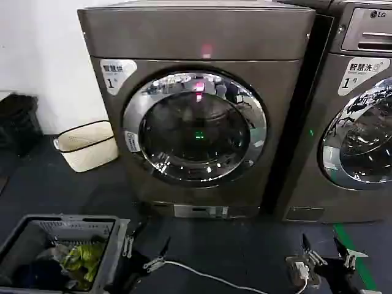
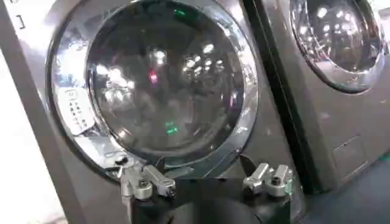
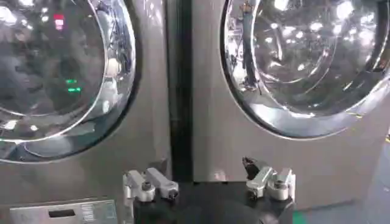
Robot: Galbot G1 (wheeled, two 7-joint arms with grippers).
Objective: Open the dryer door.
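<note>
The dryer (image 1: 196,37) is a bronze-grey box with a white "1" sticker, standing straight ahead. Its dryer door (image 1: 195,128), a chrome ring around dark glass, lies flush with the front, shut. My left gripper (image 1: 148,245) hangs low above the dark floor, in front of the dryer's lower left corner, open and empty. The left wrist view faces the dryer door (image 2: 164,85) beyond the left gripper (image 2: 204,167). My right gripper (image 1: 323,248) hangs low to the right, open and empty. The right gripper (image 3: 204,170) faces the dark gap between the machines, with the dryer door (image 3: 55,73) off to one side.
An LG-badged machine (image 1: 361,110) with a similar chrome door (image 3: 304,61) stands close on the right. A grey laundry basket (image 1: 24,229) with clothes sits at the near left. A white bin (image 1: 89,144) stands by the wall. A white cable (image 1: 208,275) crosses the floor.
</note>
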